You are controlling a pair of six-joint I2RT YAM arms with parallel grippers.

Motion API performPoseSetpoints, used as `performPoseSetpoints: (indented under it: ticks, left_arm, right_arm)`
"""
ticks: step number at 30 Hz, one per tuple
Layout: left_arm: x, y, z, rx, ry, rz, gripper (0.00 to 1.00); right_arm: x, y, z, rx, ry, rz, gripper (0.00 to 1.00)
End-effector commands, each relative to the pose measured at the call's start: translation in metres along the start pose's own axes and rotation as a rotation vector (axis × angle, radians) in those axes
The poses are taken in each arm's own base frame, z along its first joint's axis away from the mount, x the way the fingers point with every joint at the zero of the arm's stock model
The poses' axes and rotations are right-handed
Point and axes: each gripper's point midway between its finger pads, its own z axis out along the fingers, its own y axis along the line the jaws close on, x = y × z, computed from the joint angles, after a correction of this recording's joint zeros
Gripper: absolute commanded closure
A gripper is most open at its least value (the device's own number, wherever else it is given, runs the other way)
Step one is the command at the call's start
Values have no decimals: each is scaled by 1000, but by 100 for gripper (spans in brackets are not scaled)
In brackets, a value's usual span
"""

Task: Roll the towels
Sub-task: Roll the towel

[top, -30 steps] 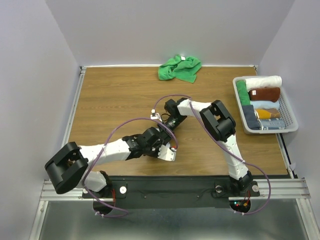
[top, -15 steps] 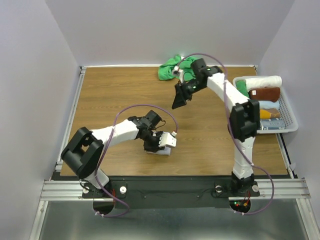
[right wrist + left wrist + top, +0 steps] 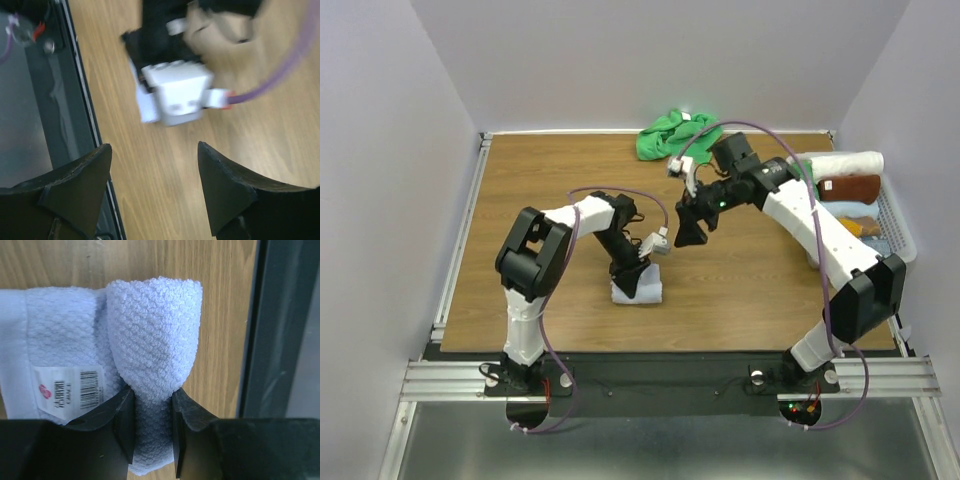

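The wooden tabletop [image 3: 540, 200] carries a partly rolled pale bluish-white towel [image 3: 638, 290]. Well beyond that towel, by the far edge, lies a crumpled green towel [image 3: 678, 136]. Far to its right, a white basket [image 3: 898, 222] seems to sit at the tabletop's edge.

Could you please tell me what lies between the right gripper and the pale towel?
In the top view, the left arm's white wrist camera sits between the right gripper and the pale towel.

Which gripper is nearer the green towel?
Right. The right gripper hangs open just short of the green towel; the left gripper sits farther off, clamped on the pale towel.
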Motion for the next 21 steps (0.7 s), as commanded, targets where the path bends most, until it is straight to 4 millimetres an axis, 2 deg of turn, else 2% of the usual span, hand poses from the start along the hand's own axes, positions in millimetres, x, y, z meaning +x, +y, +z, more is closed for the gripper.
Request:
performPoseSetpoints:
  ticks: [1,3,4,5,6,7,8,10,11,14,16,17,18,19,21]
  left_arm:
    - [31,21,10,54,93,-74,62]
    - [29,28,7,58,82,-90,62]
    - [26,34,4,50,70,-88,62]
    - [29,36,6,67,76,-105,62]
    - [25,40,5,63,71,-97,61]
    - [27,41,7,74,75,-107,61]
    - [27,40,7,84,79,-110,59]
    - [24,41,7,96,74,-109,59]
    - [26,41,8,104,76,-117,58]
    - [24,44,8,103,69,-115,57]
    - [25,45,8,108,66,-119,57]
    - [27,44,8,120,68,-128,56]
    - [26,46,7,118,60,-128,56]
    - [25,46,7,121,54,-132,56]
    - [23,48,6,117,43,-134,55]
  right_arm:
    - [0,23,21,84,56,-170,27]
    - [2,28,31,98,65,-205,27]
    - [13,25,39,133,103,-206,27]
    - [18,35,52,122,130,-241,27]
    - [19,28,60,181,145,-274,27]
    - [31,38,76,171,183,-310,27]
    - [28,38,85,191,173,-346,26]
    - [36,34,100,249,206,-391,23]
    - [40,41,114,247,205,-432,22]
    - [54,30,138,316,235,-495,19]
    - [59,21,145,367,238,-532,18]
    - [54,20,152,376,207,-552,17]
    - [63,19,156,373,211,-555,16]
    - [60,18,162,375,186,-564,16]
    - [72,16,169,367,206,-577,16]
